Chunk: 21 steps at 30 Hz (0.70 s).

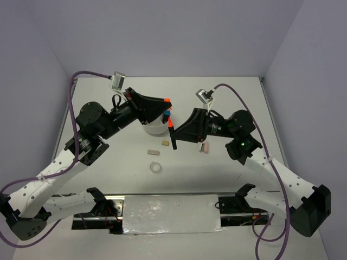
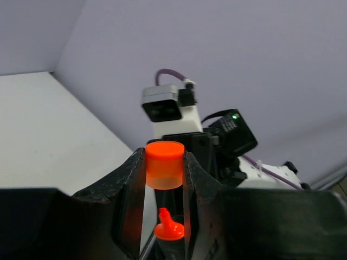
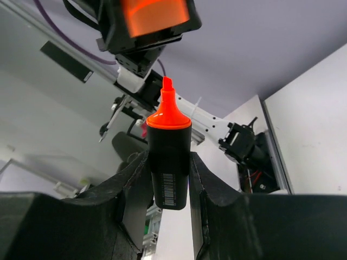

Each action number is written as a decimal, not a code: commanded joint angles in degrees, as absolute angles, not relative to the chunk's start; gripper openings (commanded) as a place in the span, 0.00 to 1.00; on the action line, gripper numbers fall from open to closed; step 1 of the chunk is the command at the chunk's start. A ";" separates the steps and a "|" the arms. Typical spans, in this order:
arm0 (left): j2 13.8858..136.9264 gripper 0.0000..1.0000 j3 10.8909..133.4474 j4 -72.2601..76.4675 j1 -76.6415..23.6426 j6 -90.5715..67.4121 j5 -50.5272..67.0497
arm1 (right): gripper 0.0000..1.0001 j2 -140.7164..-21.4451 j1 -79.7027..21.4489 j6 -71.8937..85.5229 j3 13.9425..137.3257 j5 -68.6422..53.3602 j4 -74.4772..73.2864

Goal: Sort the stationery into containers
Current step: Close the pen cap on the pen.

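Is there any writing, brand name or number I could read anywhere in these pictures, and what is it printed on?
No readable words, brands or numbers anywhere.
Barcode label on the black marker in the right gripper: bars show, any digits too small to read.
Orange cap in the left gripper: no print visible.

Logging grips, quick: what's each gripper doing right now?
Left gripper: shut on the orange cap.
Right gripper: shut on the uncapped black marker.
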State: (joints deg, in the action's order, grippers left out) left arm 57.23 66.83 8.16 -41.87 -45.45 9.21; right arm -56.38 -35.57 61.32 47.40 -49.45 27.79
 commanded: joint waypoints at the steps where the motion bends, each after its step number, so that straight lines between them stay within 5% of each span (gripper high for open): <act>1: 56.69 0.05 67.06 18.27 -41.92 -47.54 17.13 | 0.00 -57.92 -36.82 65.65 50.80 -52.03 38.23; 21: 54.67 0.06 63.81 20.48 -41.92 -49.83 20.04 | 0.00 -54.84 -37.18 59.41 51.77 -49.48 32.08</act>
